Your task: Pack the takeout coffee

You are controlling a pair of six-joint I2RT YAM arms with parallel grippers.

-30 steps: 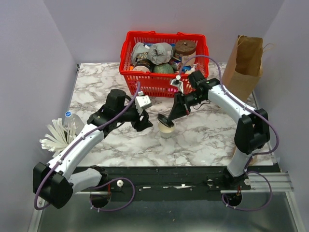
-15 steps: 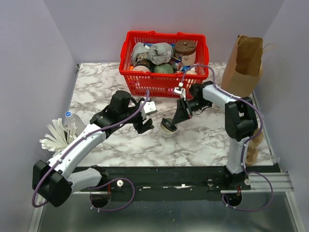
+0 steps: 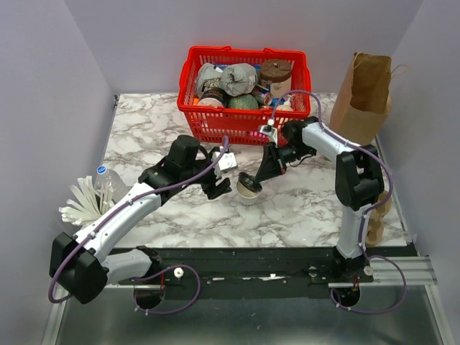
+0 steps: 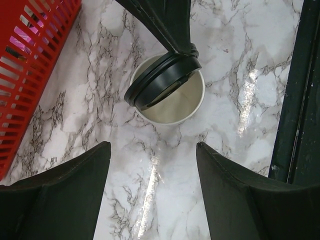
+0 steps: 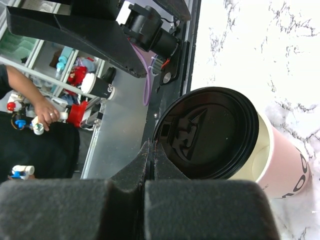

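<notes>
The takeout coffee cup (image 3: 249,194) stands on the marble table in front of the basket. Its black lid (image 3: 249,185) lies tilted on the rim, so part of the opening shows. My right gripper (image 3: 253,178) is shut, pinching the lid's edge from the far right. In the right wrist view the closed fingertips (image 5: 152,145) meet the lid (image 5: 210,132) at its rim, over the cup (image 5: 280,170). My left gripper (image 3: 219,188) is open and empty, just left of the cup. In the left wrist view it (image 4: 152,150) frames bare table below the cup (image 4: 175,105) and lid (image 4: 162,80).
A red basket (image 3: 244,128) full of groceries, with a brown-lidded tub (image 3: 276,72), stands behind the cup. A brown paper bag (image 3: 368,90) stands at the back right. A water bottle (image 3: 105,180) and white cutlery (image 3: 83,205) lie at the left edge.
My right gripper has lowered the lid from above the cup onto its rim, and the right elbow has swung inward. My left gripper has moved right, closer to the cup.
</notes>
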